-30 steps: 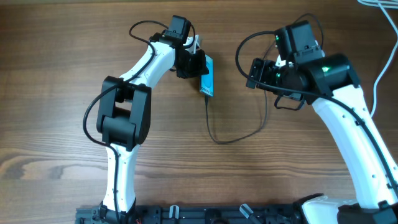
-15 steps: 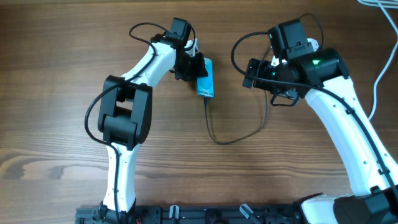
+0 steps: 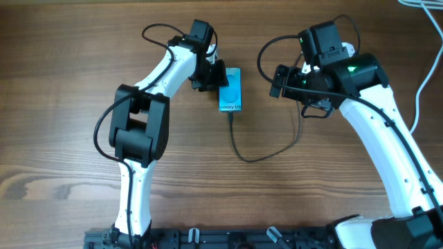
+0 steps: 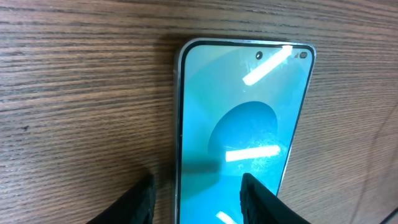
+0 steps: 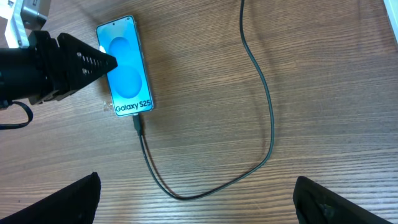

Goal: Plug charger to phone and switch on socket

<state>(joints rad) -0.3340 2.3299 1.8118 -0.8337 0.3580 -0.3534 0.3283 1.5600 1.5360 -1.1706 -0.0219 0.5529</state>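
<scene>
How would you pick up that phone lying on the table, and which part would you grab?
Probably grip the phone by its two long edges, near the middle, coming straight down with the jaws across its narrow width. It lies flat, screen up, on the table, so only its thin sides offer a hold. The cable is plugged into one short edge, so keep off that end.

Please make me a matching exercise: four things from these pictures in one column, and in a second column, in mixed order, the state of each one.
1. phone
2. charger
3. left gripper
4. right gripper

A. wide open, away from the phone
B. lying flat, screen up
C. open, straddling the phone's long edge
D. tip at the phone's lettered short edge

Pairs: 1-B, 2-D, 3-C, 4-A
</scene>
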